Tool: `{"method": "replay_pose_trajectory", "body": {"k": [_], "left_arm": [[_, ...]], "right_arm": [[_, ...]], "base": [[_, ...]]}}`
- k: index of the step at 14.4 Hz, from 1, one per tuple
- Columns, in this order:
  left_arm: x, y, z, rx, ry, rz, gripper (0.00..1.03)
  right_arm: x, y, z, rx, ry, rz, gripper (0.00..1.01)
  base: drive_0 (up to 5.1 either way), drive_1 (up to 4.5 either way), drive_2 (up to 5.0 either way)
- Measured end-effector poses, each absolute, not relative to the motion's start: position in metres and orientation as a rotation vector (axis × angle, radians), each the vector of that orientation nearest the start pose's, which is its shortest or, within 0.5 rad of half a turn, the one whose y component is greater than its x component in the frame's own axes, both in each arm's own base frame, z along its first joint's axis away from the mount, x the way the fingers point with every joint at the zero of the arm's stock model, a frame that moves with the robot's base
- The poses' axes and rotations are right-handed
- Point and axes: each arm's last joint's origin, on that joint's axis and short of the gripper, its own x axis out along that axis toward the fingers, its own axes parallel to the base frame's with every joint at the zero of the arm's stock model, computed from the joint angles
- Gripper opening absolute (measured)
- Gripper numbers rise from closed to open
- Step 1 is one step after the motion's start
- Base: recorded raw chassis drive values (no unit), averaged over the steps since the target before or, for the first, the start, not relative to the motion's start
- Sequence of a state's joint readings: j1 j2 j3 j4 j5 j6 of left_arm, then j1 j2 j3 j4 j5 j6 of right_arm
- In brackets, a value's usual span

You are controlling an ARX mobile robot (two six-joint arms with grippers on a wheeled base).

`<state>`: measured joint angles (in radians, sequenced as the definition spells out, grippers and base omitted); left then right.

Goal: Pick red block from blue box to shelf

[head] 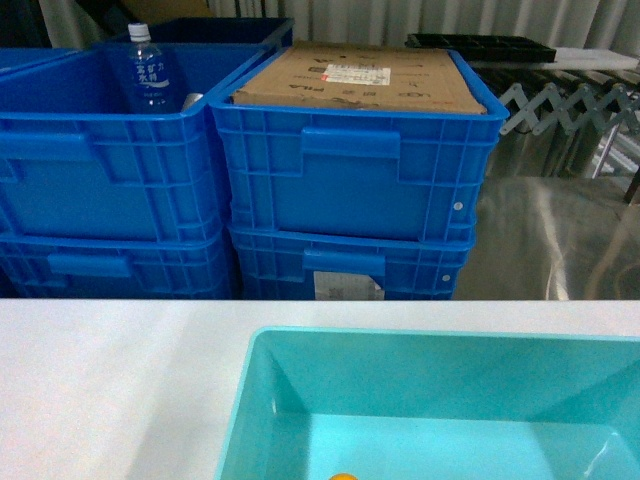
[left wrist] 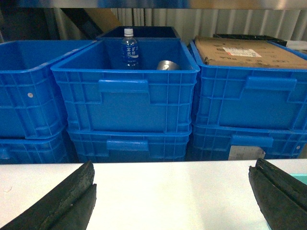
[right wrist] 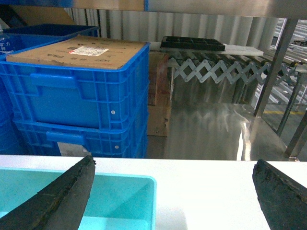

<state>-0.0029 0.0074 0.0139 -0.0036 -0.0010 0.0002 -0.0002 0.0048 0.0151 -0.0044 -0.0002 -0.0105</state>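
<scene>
Red block: not visible in any view, so you can't confirm which blue box [head: 350, 170] holds it. L gripper [left wrist: 172, 191] and R gripper [right wrist: 172, 191] both wide open, empty, over the white table [head: 110, 380]. Risk: blind reach snags the box rim or the bottle [left wrist: 129, 48]. Cardboard [head: 360, 75] label unreadable; bottle script too small.

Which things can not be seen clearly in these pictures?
- Red block: not visible in any view. The flat brown cardboard sheet covers the right blue plastic crate.
- Small orange object in the turquoise plastic tub: cut off by the bottom edge of the head view.
- Round grey metal object beside the clear plastic water bottle: half hidden by the crate wall, left wrist view.
</scene>
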Motion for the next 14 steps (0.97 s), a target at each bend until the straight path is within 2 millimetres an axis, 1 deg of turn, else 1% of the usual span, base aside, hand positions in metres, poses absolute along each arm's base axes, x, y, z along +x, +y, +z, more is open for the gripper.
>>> {"method": "replay_pose_trajectory", "body": {"k": [7, 8, 9, 10, 11, 12, 13, 14], "left_arm": [[0.097, 0.0, 0.167, 0.0, -0.003, -0.002, 0.98], [0.097, 0.0, 0.167, 0.0, -0.003, -0.002, 0.98], [0.097, 0.0, 0.167, 0.0, -0.003, -0.002, 0.98], [0.097, 0.0, 0.167, 0.0, -0.003, -0.002, 0.98], [0.097, 0.0, 0.167, 0.0, -0.003, -0.002, 0.98], [0.097, 0.0, 0.167, 0.0, -0.003, -0.002, 0.98], [0.097, 0.0, 0.167, 0.0, -0.003, -0.002, 0.98], [0.097, 0.0, 0.167, 0.0, -0.003, -0.002, 0.98]], "right_arm": [[0.097, 0.0, 0.168, -0.01, -0.006, 0.0, 0.98], [0.099, 0.002, 0.171, -0.008, -0.027, 0.005, 0.98], [0.105, 0.009, 0.174, -0.007, -0.026, 0.037, 0.98], [0.113, 0.018, 0.182, -0.005, -0.021, 0.083, 0.98], [0.13, 0.031, 0.21, 0.026, -0.036, 0.15, 0.98], [0.145, 0.042, 0.223, 0.065, 0.031, 0.199, 0.98], [0.16, 0.056, 0.219, 0.119, 0.181, 0.26, 0.98], [0.17, 0.065, 0.212, 0.152, 0.287, 0.291, 0.98]], "base": [[0.0, 0.0, 0.0], [0.0, 0.0, 0.0], [0.0, 0.0, 0.0], [0.0, 0.0, 0.0], [0.0, 0.0, 0.0], [0.0, 0.0, 0.0], [0.0, 0.0, 0.0], [0.0, 0.0, 0.0]]}}
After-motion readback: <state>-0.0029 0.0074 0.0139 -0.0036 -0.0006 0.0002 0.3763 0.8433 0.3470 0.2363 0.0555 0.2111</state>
